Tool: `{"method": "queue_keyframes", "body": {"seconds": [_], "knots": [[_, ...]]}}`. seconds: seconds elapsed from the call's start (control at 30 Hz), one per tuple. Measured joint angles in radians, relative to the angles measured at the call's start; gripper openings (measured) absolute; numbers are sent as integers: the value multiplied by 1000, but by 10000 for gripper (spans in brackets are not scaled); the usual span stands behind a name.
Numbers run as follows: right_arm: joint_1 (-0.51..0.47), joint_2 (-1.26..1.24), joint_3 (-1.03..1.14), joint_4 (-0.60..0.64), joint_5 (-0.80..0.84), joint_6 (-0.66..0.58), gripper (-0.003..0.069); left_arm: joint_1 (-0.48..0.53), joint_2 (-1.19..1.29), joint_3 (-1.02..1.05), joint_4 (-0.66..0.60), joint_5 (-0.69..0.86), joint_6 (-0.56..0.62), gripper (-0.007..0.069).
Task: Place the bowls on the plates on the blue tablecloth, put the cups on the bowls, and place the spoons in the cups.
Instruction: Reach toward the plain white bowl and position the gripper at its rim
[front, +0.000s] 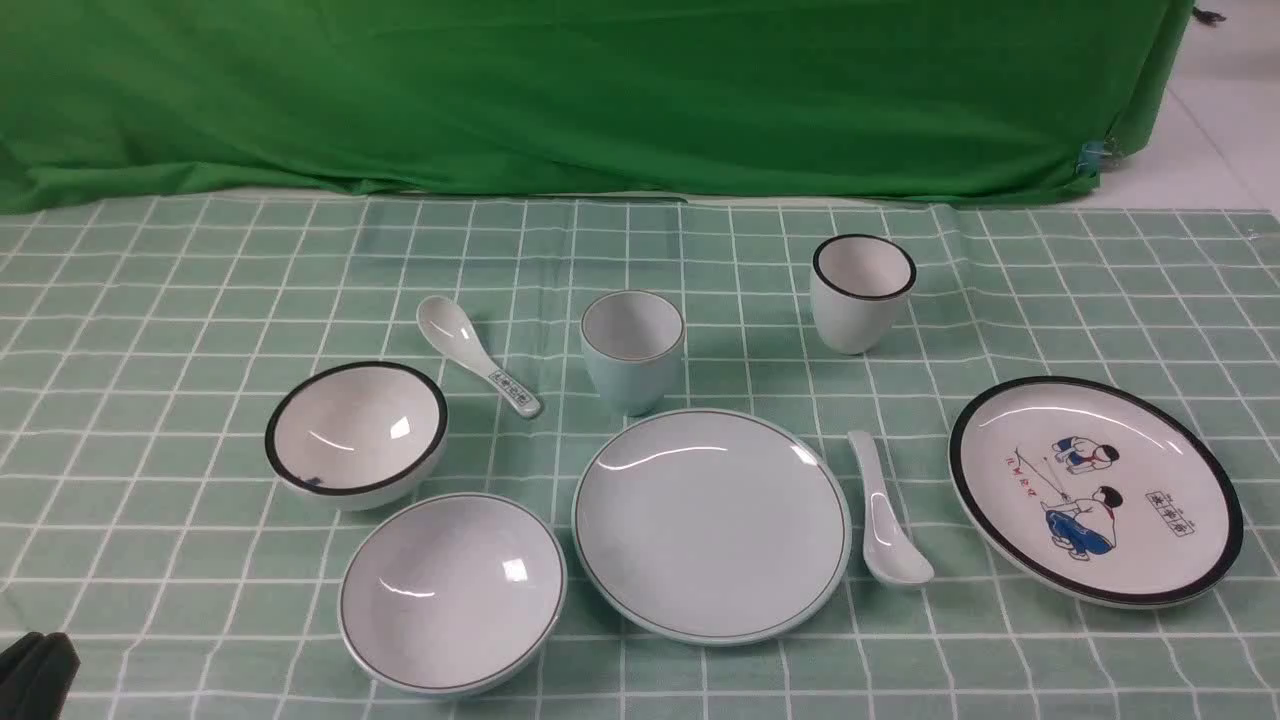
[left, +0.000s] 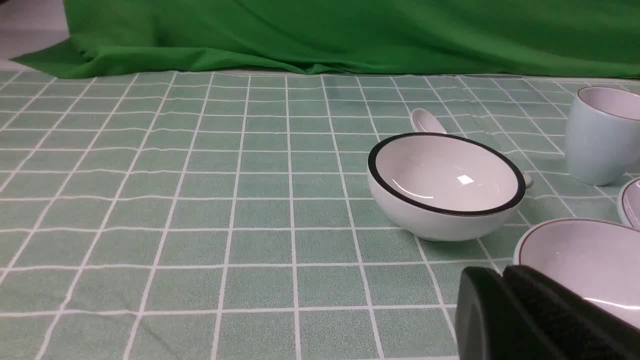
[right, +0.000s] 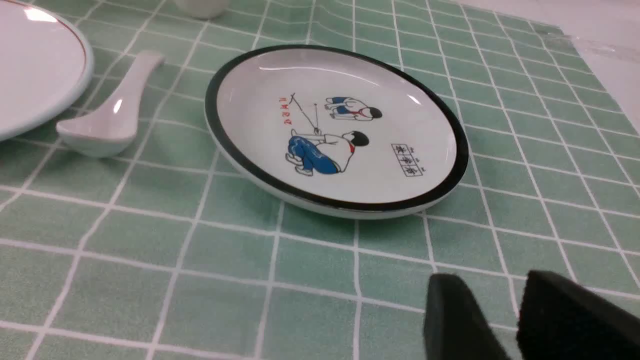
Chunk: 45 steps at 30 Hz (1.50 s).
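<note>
Looking forward from between the arms, the checked tablecloth (front: 150, 300) carries every piece directly on its surface. The black-rimmed bowl (front: 356, 432) sits at left, the blue-grey bowl (front: 452, 592) just nearer, and the marked spoon (front: 475, 352) behind them. The blue plate (front: 712, 525) lies in the middle with the blue cup (front: 633, 350) upright behind it. The plain spoon (front: 885, 515) lies between that plate and the cartoon plate (front: 1095, 490). The black-rimmed cup (front: 863, 292) stands farther back. The left gripper (front: 38, 672) is a dark tip at the near left corner.

From the left wrist, that gripper is clenched on nothing, well above the table, left of the blue-grey bowl.

From the right wrist, the right gripper (right: 500, 295) has its jaws slightly apart and empty, over bare cloth near the cartoon plate.
</note>
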<state>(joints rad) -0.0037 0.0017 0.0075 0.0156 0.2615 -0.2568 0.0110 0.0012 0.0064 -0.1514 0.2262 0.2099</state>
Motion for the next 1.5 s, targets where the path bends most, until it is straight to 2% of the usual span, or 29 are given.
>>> {"method": "queue_keyframes", "body": {"seconds": [0.5, 0.7, 0.77, 0.97, 1.0, 1.03, 1.1, 1.13, 1.2, 1.27, 1.37, 1.4, 1.43, 1.5], "knots": [[0, 0, 0, 0, 0, 0, 242, 0, 0, 0, 7, -14, 26, 17], [0, 0, 0, 0, 0, 0, 242, 0, 0, 0, -172, -194, -131, 17], [0, 0, 0, 0, 0, 0, 242, 0, 0, 0, -220, -314, -203, 17], [0, 0, 0, 0, -3, 0, 242, 0, 0, 0, -241, -557, -254, 17], [0, 0, 0, 0, -27, 0, 242, 0, 0, 0, -242, -675, -292, 17], [0, 0, 0, 0, -38, 0, 242, 0, 0, 0, -242, -702, -297, 17], [0, 0, 0, 0, -88, 0, 242, 0, 0, -2, -234, -852, -358, 17], [0, 0, 0, 7, -112, 10, 242, 0, -1, -18, -231, -869, -383, 17], [0, 0, 0, 48, -153, 70, 242, 0, 1, -80, -218, -828, -424, 17], [0, 0, 0, 109, -197, 167, 242, 0, 22, -183, -189, -716, -467, 17], [0, 0, 0, 171, -288, 393, 242, 0, 106, -360, -118, -484, -497, 17], [0, 0, 0, 181, -314, 442, 242, 0, 159, -434, -89, -378, -501, 17], [0, 0, 0, 194, -374, 575, 242, 0, 260, -562, -59, -178, -500, 17], [0, 0, 0, 199, -400, 625, 242, 0, 406, -681, -40, 29, -471, 17]]}}
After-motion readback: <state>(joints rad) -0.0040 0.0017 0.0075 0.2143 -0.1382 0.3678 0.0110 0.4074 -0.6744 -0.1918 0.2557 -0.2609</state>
